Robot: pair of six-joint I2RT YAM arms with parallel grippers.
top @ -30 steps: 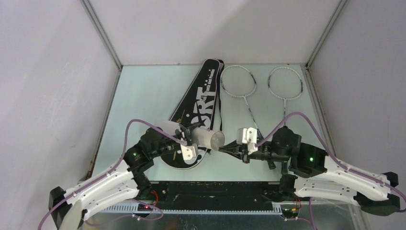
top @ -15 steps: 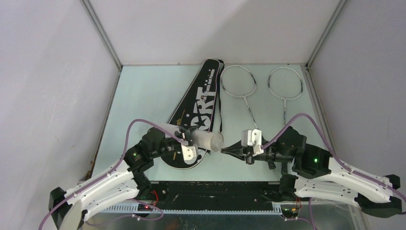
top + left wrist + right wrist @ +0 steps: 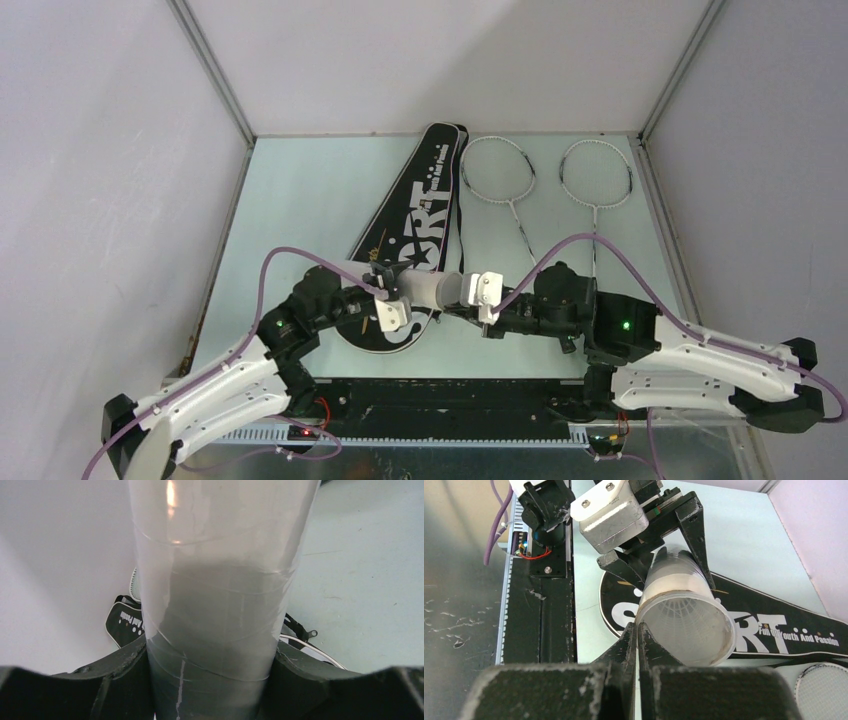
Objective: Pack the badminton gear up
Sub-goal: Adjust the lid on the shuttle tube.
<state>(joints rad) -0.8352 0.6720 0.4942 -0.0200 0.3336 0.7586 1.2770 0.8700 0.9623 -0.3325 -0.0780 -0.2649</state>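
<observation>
Pale green table (image 3: 300, 200) fills the floor of a white-walled booth, and at its near left the left gripper (image 3: 392, 295) is clamped around the long white tube (image 3: 435, 290). It holds the tube roughly level above the table, with the open mouth turned rightward toward the other arm. That pose seems chosen to steady the tube as a target, so the other arm can work at its opening. Directly below lies the black bag (image 3: 425, 190), flat on the table, its broad "SPORT" end near the arms and its narrow end pointing to the far wall. It is out of the way yet close by, likely for when the rackets go in. Inside the tube's mouth the right wrist view shows a ribbed white form that looks like a shuttlecock (image 3: 684, 615) seated a little way in; whether more sit behind it I cannot tell. Next comes the right gripper (image 3: 638, 635), pinched fully closed with nothing visible between its fingers, its tips right at the lower rim of the mouth. I judge the closed fingers are there to act as a prod, nudging the shuttlecock deeper. Further right and back, one racket (image 3: 498, 172) and the other racket (image 3: 596, 172) lie side by side, heads toward the far wall, not yet packed.
</observation>
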